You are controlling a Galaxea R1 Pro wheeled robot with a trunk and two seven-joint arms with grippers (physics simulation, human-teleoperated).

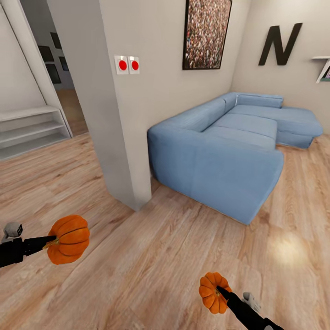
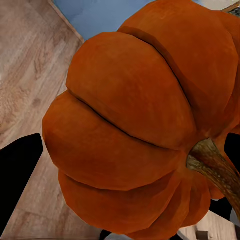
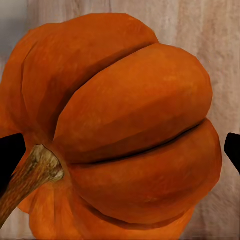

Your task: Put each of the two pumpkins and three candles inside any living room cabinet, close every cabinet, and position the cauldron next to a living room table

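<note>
Right, both arms are carrying cargo over the wooden floor (image 1: 151, 256). Down at the head view's lower left, the left gripper (image 1: 46, 242) is clamping the first pumpkin (image 1: 68, 239), and its fingers are meeting the fruit right by the stem. Over at the lower right, the right gripper (image 1: 221, 292) is gripping the second pumpkin (image 1: 211, 291) the same way, held off the boards. The wrist cameras are backing that up: the left one is showing ribbed orange flesh (image 2: 135, 130) with a dark finger (image 2: 17, 175) at the side, and the right one is showing its pumpkin (image 3: 125, 125) sitting between two dark fingertips (image 3: 10, 155).

Ahead, a blue sofa (image 1: 229, 151) is sitting against the wall, a white pillar (image 1: 114, 114) with two red buttons (image 1: 127, 65) is standing near the sofa's end, and pale steps (image 1: 32, 130) are showing beyond the pillar, at the far left.

So where is the job standing? By my reading, both pumpkins are collected but neither is stowed yet. No dark brown cabinet, no candles, no cauldron are turning up in these views, so I cannot judge their condition. Stowing everything, closing up and placing the cauldron all seem to be waiting.
</note>
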